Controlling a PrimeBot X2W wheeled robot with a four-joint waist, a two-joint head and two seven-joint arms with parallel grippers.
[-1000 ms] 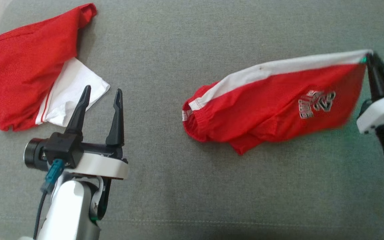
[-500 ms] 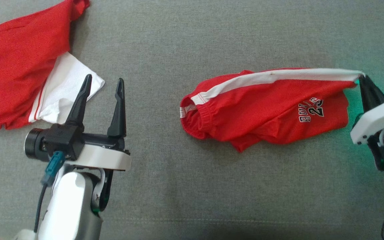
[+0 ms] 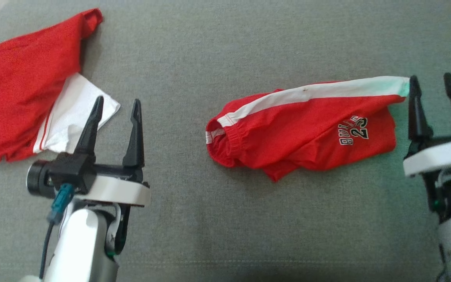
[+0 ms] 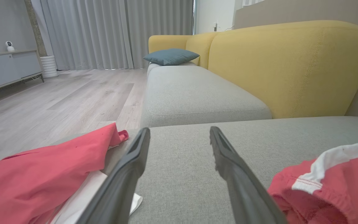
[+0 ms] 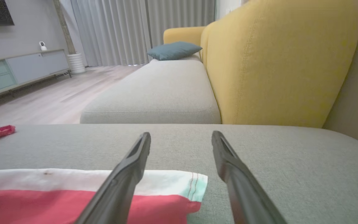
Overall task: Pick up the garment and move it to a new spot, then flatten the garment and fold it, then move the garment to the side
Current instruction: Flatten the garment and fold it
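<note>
While the right tool (image 3: 431,77) is held open just beside the red shorts (image 3: 303,129), wrinkles could be folded in if the bunched waistband (image 3: 229,139) is left unflattened.

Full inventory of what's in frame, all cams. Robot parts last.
shorts: 1, red with a white side stripe and a printed number, crumpled centre-right on the near seat
second garment: 1, red and white, far left on the same seat
seat cushions: 2, grey, garments on the nearer one
backrest: several sections, yellow, behind the seats
pillow: 1, blue, far end of the sofa
curtains: grey, back wall
floor: pale wood, beside the sofa
cabinet: 1, pale grey-blue, along the wall
left gripper: 1, dark, open, by the second garment's white edge
right gripper: 1, dark, open, at the shorts' stripe end
</note>
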